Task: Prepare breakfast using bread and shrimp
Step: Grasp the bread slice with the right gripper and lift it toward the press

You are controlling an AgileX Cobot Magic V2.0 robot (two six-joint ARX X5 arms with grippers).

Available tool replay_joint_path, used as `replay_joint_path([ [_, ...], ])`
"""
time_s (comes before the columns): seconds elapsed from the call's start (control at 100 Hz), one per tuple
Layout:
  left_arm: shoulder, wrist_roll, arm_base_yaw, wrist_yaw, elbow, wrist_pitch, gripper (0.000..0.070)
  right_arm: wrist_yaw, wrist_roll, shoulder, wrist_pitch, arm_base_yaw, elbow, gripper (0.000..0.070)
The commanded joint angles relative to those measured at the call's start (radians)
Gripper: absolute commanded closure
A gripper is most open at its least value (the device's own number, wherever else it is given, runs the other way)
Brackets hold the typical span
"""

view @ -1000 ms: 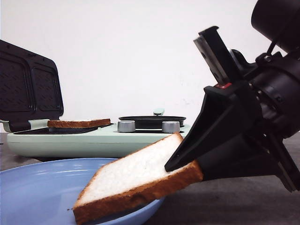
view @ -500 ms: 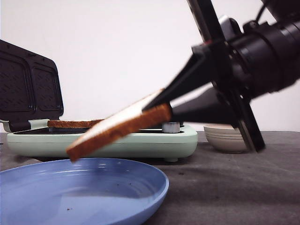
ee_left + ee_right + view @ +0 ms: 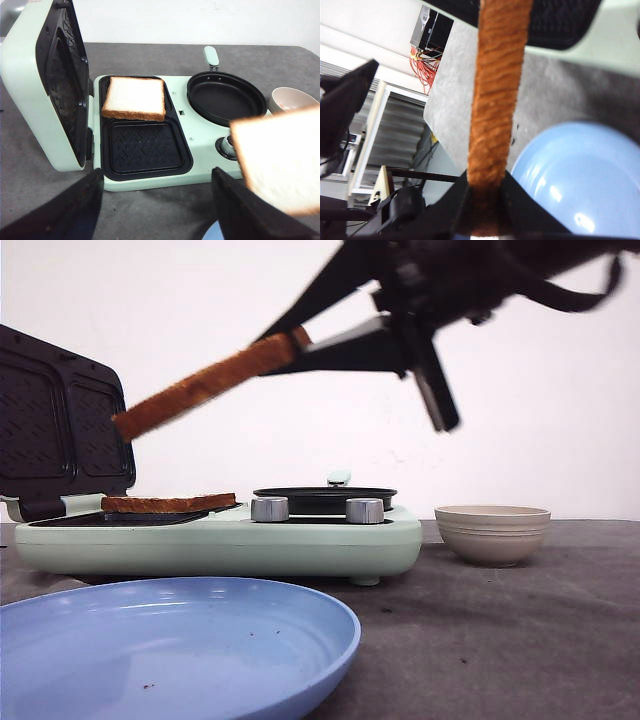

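Observation:
My right gripper (image 3: pixel 290 347) is shut on one slice of bread (image 3: pixel 208 387), holding it by an edge high in the air, tilted down toward the open sandwich maker (image 3: pixel 220 540). The right wrist view shows its brown crust (image 3: pixel 497 100) pinched between the fingers (image 3: pixel 485 205). In the left wrist view that slice (image 3: pixel 280 165) is a blurred white square. A second bread slice (image 3: pixel 134 97) lies flat in the maker's far cavity (image 3: pixel 168 503); the near cavity (image 3: pixel 144 147) is bare. My left gripper (image 3: pixel 157 205) is open and holds nothing. No shrimp shows.
A blue plate (image 3: pixel 170 640) sits at the front, with only crumbs on it. The maker's lid (image 3: pixel 60 430) stands open at the left. A black pan (image 3: pixel 225 95) rests on its right half, above two knobs (image 3: pixel 365 510). A beige bowl (image 3: pixel 492 532) stands to the right.
The right gripper has lifted the bread slice off the blue plate and carried it up and left, above the sandwich maker. The beige bowl has come into view.

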Motion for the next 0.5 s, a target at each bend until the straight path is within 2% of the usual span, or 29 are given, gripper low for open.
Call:
replay_joint_path([
  [0.0, 0.003, 0.009, 0.0, -0.003, 0.006, 0.012, 0.035, 0.003, -0.061, 0.06, -0.014, 0.008, 0.075, 0.07],
  [0.16, 0.003, 0.009, 0.0, -0.002, 0.006, 0.012, 0.035, -0.01, -0.095, 0.221, -0.063, 0.009, 0.253, 0.07],
  [0.49, 0.003, -0.001, 0.0, -0.002, 0.006, 0.012, 0.035, -0.009, -0.096, 0.541, -0.13, 0.009, 0.608, 0.07],
])
